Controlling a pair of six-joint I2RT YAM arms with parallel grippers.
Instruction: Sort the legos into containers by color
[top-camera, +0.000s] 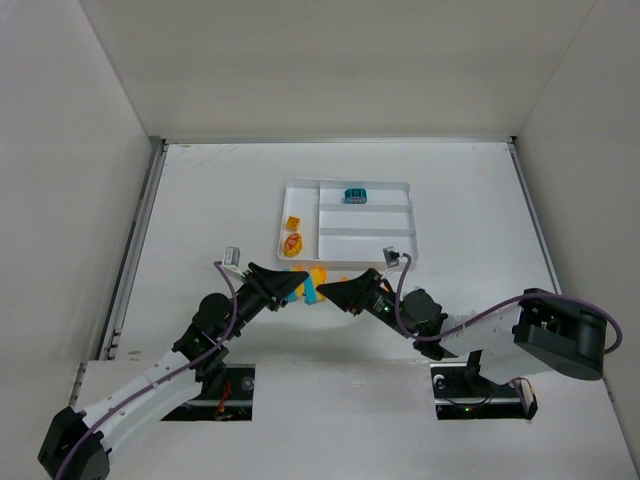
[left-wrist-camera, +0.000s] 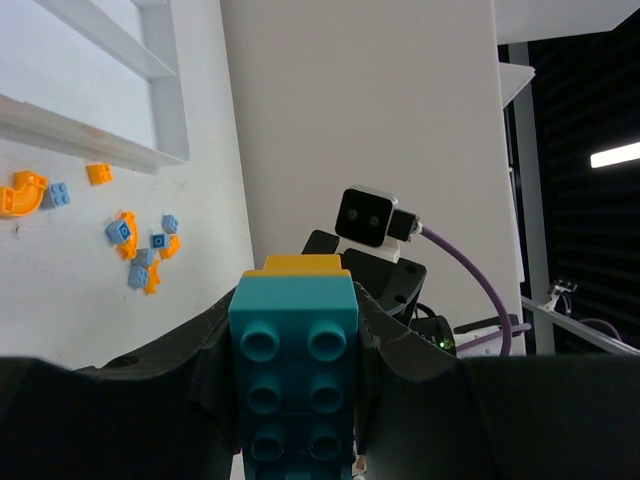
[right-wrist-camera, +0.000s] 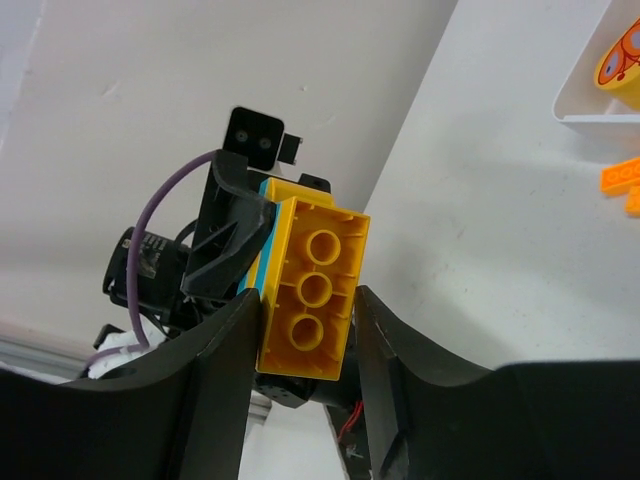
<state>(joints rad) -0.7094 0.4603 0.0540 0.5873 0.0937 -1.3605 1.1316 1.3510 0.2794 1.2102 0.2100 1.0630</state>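
Left gripper (top-camera: 297, 290) clamped on teal plastic brick (left-wrist-camera: 295, 380) | right gripper (top-camera: 326, 290) clamped on yellow plastic brick (right-wrist-camera: 310, 290) | bricks stuck together | just beside white plastic tray (top-camera: 365, 215), near edge

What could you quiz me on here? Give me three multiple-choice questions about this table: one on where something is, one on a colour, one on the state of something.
1. Where in the tray does the lone teal brick sit?
A) the long section farthest from the arms
B) the narrow side section
C) the nearest long section

2. What colour is the brick pinched in the right jaws?
A) red
B) yellow
C) green

3. How are the two bricks held between the arms?
A) lying loose on the table
B) pulled apart
C) stuck together

Answers:
1 A: the overhead view shows it along the far edge.
2 B: the right wrist view shows yellow between the jaws.
3 C: the left wrist view shows the held teal brick flush against the yellow brick.
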